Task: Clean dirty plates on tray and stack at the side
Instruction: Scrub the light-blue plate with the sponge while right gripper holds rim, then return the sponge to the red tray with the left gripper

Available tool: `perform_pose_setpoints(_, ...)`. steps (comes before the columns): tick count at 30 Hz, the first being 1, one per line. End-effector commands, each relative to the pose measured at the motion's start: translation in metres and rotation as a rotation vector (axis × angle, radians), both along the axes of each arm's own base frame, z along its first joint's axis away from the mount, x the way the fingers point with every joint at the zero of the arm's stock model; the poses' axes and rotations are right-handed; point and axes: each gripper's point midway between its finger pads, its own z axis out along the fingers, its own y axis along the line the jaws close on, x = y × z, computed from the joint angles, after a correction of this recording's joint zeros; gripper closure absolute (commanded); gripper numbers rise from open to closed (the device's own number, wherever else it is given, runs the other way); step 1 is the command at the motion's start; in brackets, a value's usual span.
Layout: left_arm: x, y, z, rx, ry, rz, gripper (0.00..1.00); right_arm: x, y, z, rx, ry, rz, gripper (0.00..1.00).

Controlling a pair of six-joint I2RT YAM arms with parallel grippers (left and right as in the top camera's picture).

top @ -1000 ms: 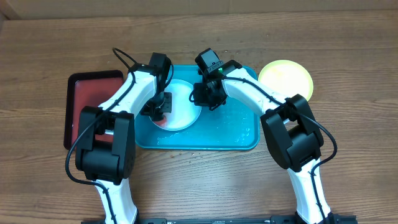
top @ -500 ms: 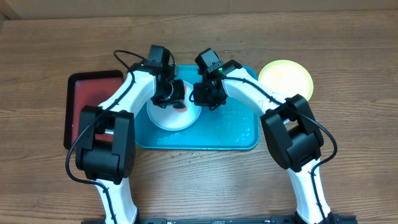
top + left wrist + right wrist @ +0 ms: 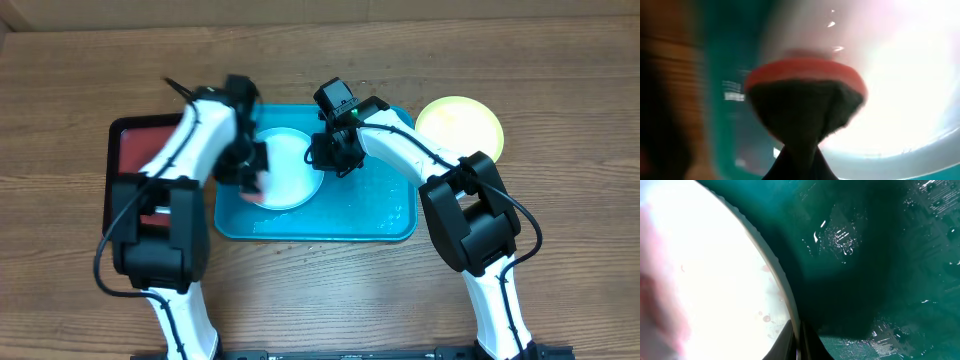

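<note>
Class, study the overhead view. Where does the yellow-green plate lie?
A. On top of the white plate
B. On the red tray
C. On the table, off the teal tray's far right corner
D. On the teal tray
C: the yellow-green plate rests on the table just off the far right corner of the teal tray, which carries only the white plate.

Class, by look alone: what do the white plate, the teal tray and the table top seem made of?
The white plate looks like smooth glossy plastic: it glares bright. The teal tray also seems plastic: sharp glints, moulded rounded corners. The table top is wood or wood-look laminate: grain lines, matte.
</note>
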Motion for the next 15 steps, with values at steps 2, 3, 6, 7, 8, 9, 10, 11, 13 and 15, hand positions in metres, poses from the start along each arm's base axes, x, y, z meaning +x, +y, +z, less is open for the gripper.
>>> perform_pose_setpoints(2, 0.035, 0.040, 0.050, 0.038, -0.142, 0.157, 0.96, -0.021, -0.032, -0.056, -0.156, 0.096, -0.014, 0.96)
perform_pose_setpoints(3, 0.038, 0.046, 0.054, 0.038, -0.158, 0.173, 0.96, -0.020, -0.031, -0.056, -0.155, 0.094, -0.014, 0.96)
perform_pose_setpoints(6, 0.038, 0.071, 0.056, 0.088, -0.165, 0.214, 0.96, -0.018, -0.030, -0.056, -0.149, 0.084, -0.015, 0.96)
perform_pose_setpoints(7, 0.036, 0.079, 0.054, 0.110, -0.158, 0.227, 0.96, -0.018, -0.030, -0.056, -0.148, 0.083, -0.015, 0.96)
perform_pose_setpoints(8, 0.034, 0.089, 0.053, 0.134, -0.153, 0.251, 0.96, -0.018, -0.030, -0.056, -0.148, 0.083, -0.015, 0.96)
perform_pose_setpoints(9, 0.031, 0.096, 0.051, 0.152, -0.146, 0.279, 0.96, -0.018, -0.030, -0.056, -0.149, 0.084, -0.015, 0.96)
perform_pose_setpoints(10, 0.029, 0.103, 0.049, 0.160, -0.140, 0.306, 0.96, -0.019, -0.030, -0.056, -0.150, 0.086, -0.015, 0.96)
perform_pose_setpoints(11, 0.027, 0.110, 0.048, 0.161, -0.136, 0.324, 0.96, -0.019, -0.031, -0.056, -0.152, 0.088, -0.014, 0.96)
perform_pose_setpoints(13, 0.026, 0.122, 0.042, 0.166, -0.139, 0.352, 0.96, -0.020, -0.031, -0.056, -0.153, 0.090, -0.014, 0.96)
perform_pose_setpoints(15, 0.025, 0.136, 0.036, 0.181, -0.149, 0.383, 0.96, -0.019, -0.031, -0.056, -0.152, 0.089, -0.014, 0.96)
